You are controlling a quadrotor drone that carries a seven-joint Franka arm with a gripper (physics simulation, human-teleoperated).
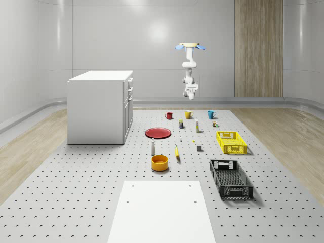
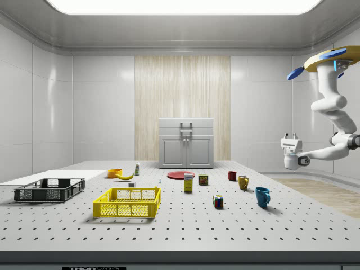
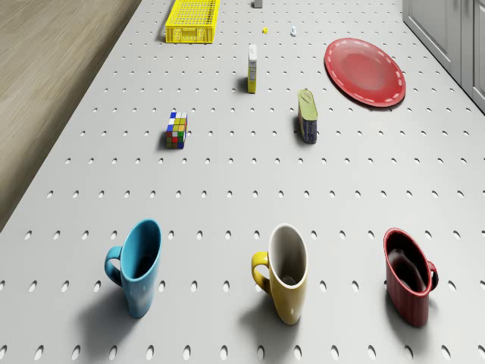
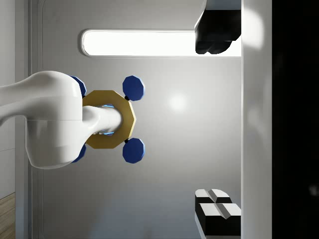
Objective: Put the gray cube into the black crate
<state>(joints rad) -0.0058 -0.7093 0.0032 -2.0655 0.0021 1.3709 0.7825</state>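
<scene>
Crate (image 1: 231,178) sits nearest; cube (image 1: 199,149) at its 11 o'clock. Drone (image 1: 190,46) hovers beyond mugs (image 3: 284,274), gripper (image 1: 191,91) seemingly wide, empty.

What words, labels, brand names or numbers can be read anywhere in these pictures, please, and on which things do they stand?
Only one word can be read with certainty.
Table's front edge, side view: a black plate with pale letters, cut off by the picture's edge, but legible as "THORLABS".
Upright carton: printing too small to read.
Lying can: label too blurred to read.
Puzzle cube: coloured squares, no writing.
</scene>
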